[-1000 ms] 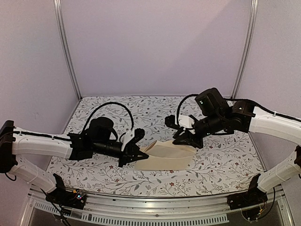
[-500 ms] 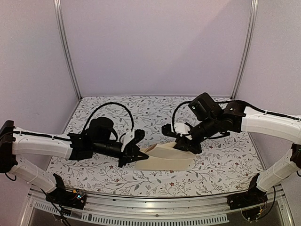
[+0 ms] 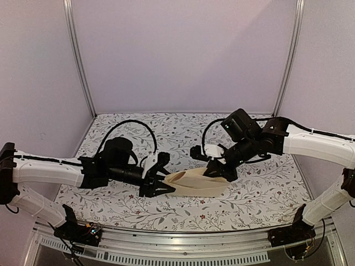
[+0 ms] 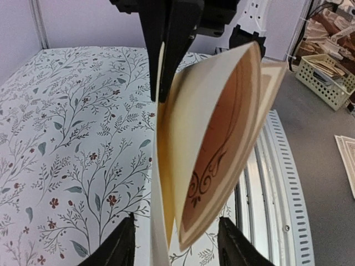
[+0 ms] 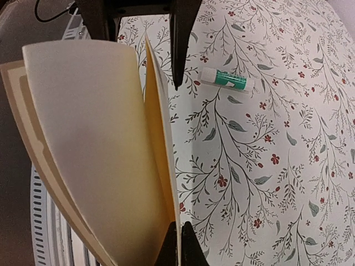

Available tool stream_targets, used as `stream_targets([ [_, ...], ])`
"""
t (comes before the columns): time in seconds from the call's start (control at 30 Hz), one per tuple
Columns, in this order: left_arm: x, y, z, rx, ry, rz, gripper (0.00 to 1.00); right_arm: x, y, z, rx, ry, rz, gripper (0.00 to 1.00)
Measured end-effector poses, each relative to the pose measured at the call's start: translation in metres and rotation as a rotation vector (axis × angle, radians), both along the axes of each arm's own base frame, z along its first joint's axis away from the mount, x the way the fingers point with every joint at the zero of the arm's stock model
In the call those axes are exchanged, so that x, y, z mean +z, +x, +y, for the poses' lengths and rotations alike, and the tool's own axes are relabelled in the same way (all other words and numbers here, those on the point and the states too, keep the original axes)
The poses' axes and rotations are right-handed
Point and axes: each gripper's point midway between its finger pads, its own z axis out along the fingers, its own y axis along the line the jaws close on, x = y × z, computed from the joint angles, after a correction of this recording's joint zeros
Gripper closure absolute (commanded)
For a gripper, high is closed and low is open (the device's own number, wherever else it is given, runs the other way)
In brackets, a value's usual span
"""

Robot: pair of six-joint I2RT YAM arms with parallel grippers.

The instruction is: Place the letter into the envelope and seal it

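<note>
**Envelope on edge between the arms, letter curled inside**

We see the envelope (image 3: 199, 182) near the middle of the floral table (image 3: 122, 124), standing on edge between the two arms. The right gripper (image 5: 176, 244) is clenched on one thin cream edge of it. The left gripper (image 4: 175, 238) is released, its fingers apart on either side of the paper. The letter (image 4: 213, 155) curls between the cream layers, its tan face and dark scrollwork turned inward. A glue stick (image 5: 227, 79) lies on the table nearby.
</note>
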Motion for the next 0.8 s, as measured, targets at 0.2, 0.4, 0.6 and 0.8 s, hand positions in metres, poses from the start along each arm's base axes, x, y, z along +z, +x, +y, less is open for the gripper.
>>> stream_targets([
  [0.2,0.018,-0.003,0.004,0.005,-0.044,-0.023,0.44,-0.003,-0.002,-0.007,0.012,-0.011,-0.033,1.00],
  [0.4,0.052,-0.011,0.023,0.043,-0.138,-0.058,0.48,0.006,-0.007,-0.017,0.025,0.009,-0.075,1.00],
  [0.6,0.064,-0.010,0.026,0.065,-0.179,-0.071,0.57,0.010,-0.006,-0.016,0.026,0.020,-0.086,1.00],
  [0.8,0.034,-0.003,0.020,0.082,-0.100,-0.023,0.61,0.009,-0.006,-0.016,0.025,0.020,-0.086,1.00],
])
